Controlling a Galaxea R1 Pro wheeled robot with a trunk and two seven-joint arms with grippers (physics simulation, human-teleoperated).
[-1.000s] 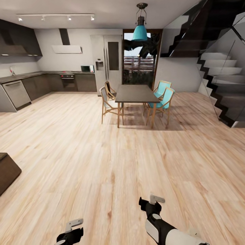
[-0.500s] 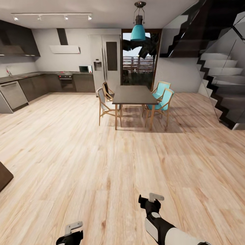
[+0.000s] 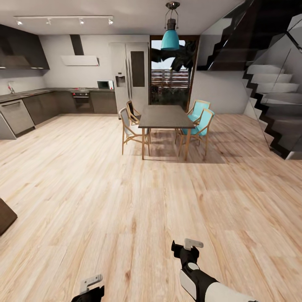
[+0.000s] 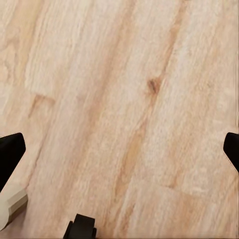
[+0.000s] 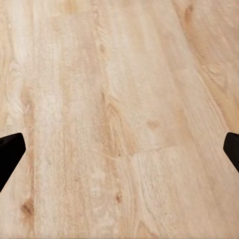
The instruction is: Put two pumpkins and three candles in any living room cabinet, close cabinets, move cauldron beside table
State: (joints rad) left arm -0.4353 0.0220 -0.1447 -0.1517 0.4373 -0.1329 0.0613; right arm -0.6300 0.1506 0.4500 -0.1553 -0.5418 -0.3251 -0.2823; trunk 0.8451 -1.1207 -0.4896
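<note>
The pumpkins, candles, cauldron and living-room table are out of view. I face an open room with a light wooden floor. My left gripper hangs low at the bottom edge of the head view. In the left wrist view the left gripper is open, its black fingertips far apart over bare planks. My right gripper reaches forward over the floor. The right gripper is open too, with nothing between its fingers.
A dark dining table with wooden and teal chairs stands ahead under a teal lamp. Grey kitchen units line the back left. A staircase rises at right. A dark-brown furniture corner pokes in at left.
The whole view has shifted, so the camera moved: the dark-brown corner at left has slid mostly out of frame. The left gripper sits slightly lower in the picture.
</note>
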